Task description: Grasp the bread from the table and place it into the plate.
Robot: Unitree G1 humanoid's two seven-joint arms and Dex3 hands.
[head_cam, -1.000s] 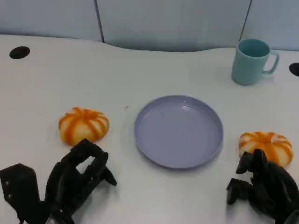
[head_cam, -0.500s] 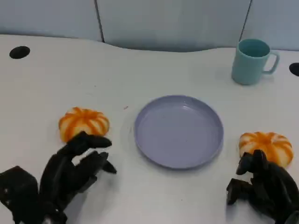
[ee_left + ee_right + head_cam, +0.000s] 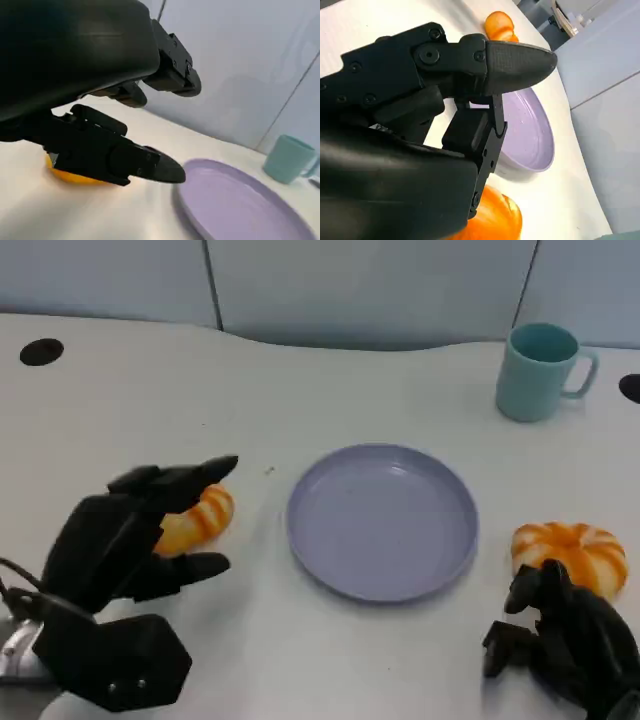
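Note:
Two orange-and-white striped bread buns lie on the white table. My left hand (image 3: 125,535) reaches over the left bun (image 3: 200,518), upper fingers (image 3: 190,477) above it and the thumb on its near side, spread apart and not closed on it. In the left wrist view the same bun (image 3: 67,175) peeks out under the fingers (image 3: 125,160). The lavender plate (image 3: 310,540) sits at the centre, also seen as plate (image 3: 240,210) and plate (image 3: 532,135). The right bun (image 3: 570,550) lies just beyond my right hand (image 3: 565,640), whose fingers are curled in on nothing.
A teal mug (image 3: 540,370) stands at the back right, handle to the right, and shows as mug (image 3: 287,159) beyond the plate. Dark round holes sit in the table at the far left (image 3: 42,352) and far right edge. A grey wall panel runs behind the table.
My left hand has risen and moved forward over the left bun, covering much of it, with its fingers spread around it. My right hand and the right bun have stayed put.

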